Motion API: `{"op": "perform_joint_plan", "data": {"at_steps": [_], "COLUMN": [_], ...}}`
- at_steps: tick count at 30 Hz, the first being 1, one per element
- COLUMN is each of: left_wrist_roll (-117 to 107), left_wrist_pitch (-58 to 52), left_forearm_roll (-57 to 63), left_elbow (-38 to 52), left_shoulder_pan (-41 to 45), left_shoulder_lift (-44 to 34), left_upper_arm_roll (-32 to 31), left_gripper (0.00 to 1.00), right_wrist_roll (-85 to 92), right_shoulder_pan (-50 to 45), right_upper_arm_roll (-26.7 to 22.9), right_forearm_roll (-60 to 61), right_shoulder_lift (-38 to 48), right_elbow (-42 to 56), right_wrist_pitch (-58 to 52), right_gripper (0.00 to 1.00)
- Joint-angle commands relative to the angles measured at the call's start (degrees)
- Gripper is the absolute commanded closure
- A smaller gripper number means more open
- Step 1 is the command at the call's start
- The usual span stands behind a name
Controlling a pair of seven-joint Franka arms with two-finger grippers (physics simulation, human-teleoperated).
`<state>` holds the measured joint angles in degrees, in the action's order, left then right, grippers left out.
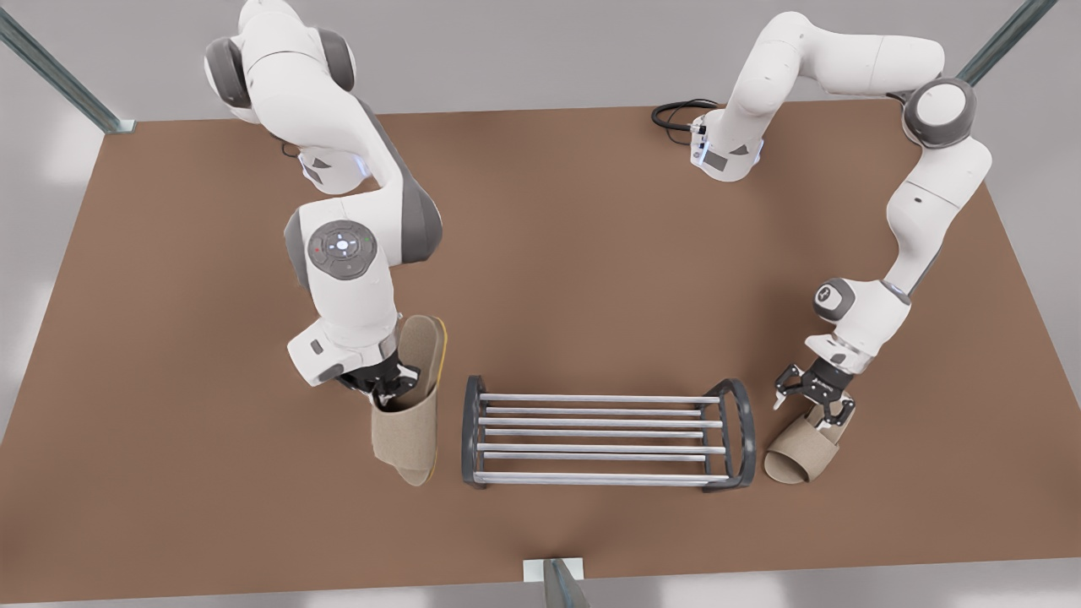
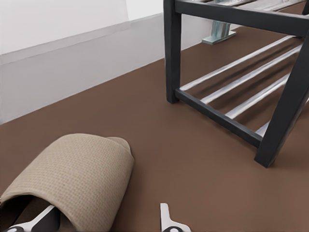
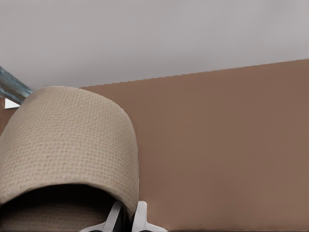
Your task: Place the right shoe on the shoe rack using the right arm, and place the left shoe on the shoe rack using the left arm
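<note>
The right shoe (image 1: 411, 422), a beige slide slipper, is at the front view's left, just beside the shoe rack (image 1: 474, 431). My right gripper (image 1: 390, 384) is shut on the side of its strap (image 3: 67, 140), the two fingertips (image 3: 116, 215) close together on the fabric. The left shoe (image 1: 798, 456) lies on the table at the front view's right, past the rack's other end frame (image 2: 217, 113). My left gripper (image 1: 815, 404) stands open over it. One finger (image 2: 41, 220) reaches under the strap (image 2: 72, 174) and the other finger (image 2: 165, 215) stays outside.
The brown table (image 1: 591, 253) has free room behind and in front of the rack. A black cable (image 1: 676, 114) lies by the far arm base. Metal posts stand at the back corners (image 1: 59, 76) and at the front edge (image 1: 557, 583).
</note>
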<state>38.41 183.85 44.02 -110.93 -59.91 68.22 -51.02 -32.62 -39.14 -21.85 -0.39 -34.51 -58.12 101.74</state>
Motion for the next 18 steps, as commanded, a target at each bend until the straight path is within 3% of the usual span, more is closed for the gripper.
{"op": "perform_joint_plan", "data": {"at_steps": [1, 10, 14, 18], "left_wrist_roll": [-0.35, -0.97, -0.97, -1.06], "left_wrist_pitch": [-0.07, -0.07, -0.25, -0.34], "left_forearm_roll": [-0.34, -0.42, -0.34, -0.42], "left_elbow": [0.36, 1.59, 1.68, 1.68], "left_shoulder_pan": [0.41, 1.72, 1.72, 1.81], "left_shoulder_lift": [-0.02, 0.51, 0.33, 0.33], "left_upper_arm_roll": [0.05, 0.66, 0.66, 0.66], "left_gripper": [0.0, 0.01, 0.22, 0.27], "right_wrist_roll": [-28.28, -35.05, -36.11, -36.28], "right_shoulder_pan": [-0.5, -6.47, -6.38, -6.47], "right_upper_arm_roll": [0.14, 1.46, 1.02, 1.02], "right_forearm_roll": [-0.04, 0.22, 0.13, 0.13], "right_shoulder_lift": [-2.05, -7.24, -9.43, -11.54], "right_elbow": [3.79, 7.05, 7.93, 7.93], "right_wrist_pitch": [-4.62, 3.37, 12.51, 21.74], "right_gripper": [0.79, 0.79, 0.79, 0.79]}}
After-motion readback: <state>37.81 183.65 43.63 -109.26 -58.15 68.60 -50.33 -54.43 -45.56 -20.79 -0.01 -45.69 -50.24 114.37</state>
